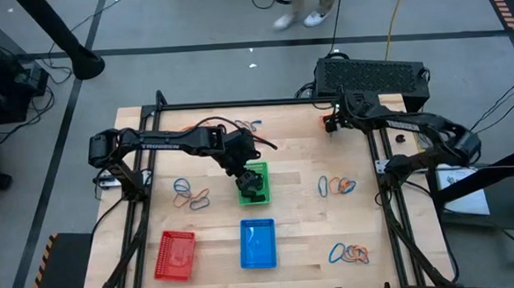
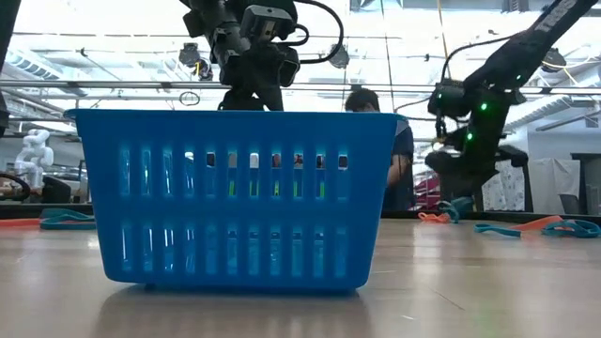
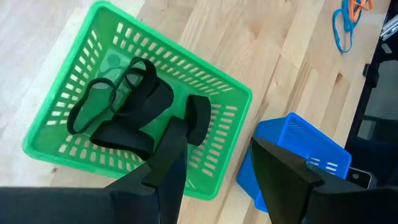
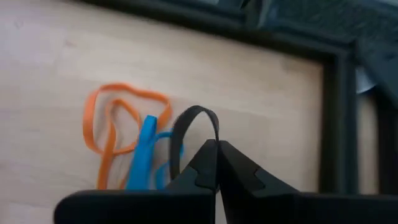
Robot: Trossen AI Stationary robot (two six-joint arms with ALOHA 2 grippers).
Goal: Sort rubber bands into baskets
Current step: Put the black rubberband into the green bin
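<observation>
A black rubber band (image 4: 186, 134) is pinched in the clenched right pincer (image 4: 217, 149) near the surface's far right corner; it should lift straight, shedding neighbours. The left pincer (image 3: 214, 158) hangs released over the green basket (image 3: 59, 118).

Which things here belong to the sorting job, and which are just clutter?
Job:
- rubber bands, loose in clusters on the table
- black band, pinched in right gripper
- green basket, black bands inside, under left gripper
- blue basket
- red basket

Lying about:
- black box beyond the table
- floor cables
</observation>
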